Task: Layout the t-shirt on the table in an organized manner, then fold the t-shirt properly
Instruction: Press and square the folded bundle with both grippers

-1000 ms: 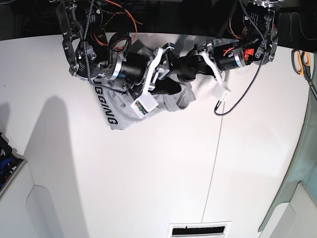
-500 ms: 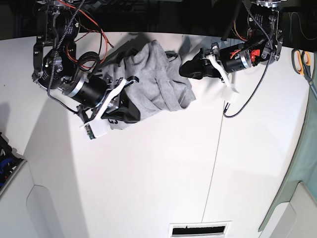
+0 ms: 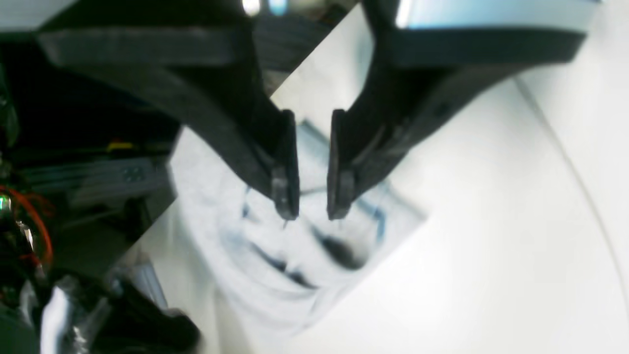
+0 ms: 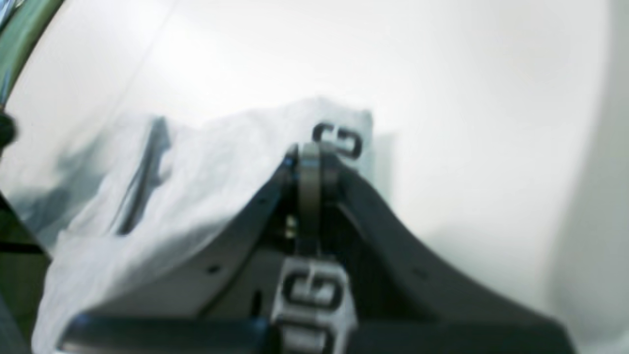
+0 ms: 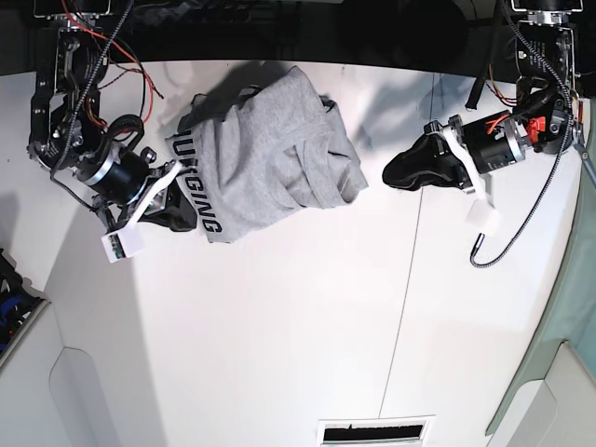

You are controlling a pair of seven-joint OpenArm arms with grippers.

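We're seeing the white bench [image 5: 279, 354] carrying the grey t-shirt [image 5: 270, 158], bunched near its far edge, lettering facing up. Our right gripper [image 4: 307, 152] is hanging empty beside the shirt's printed edge, jaws pressed together. Our left gripper [image 3: 308, 214] is hanging clear beside the shirt, jaws slightly spread, holding nothing.

Right gripper [image 5: 186, 216] moves out leftward, holding nothing, shirt stays as it lay, lettering uncovered, left gripper [image 5: 396, 172] backs off right, jaws narrowing, empty
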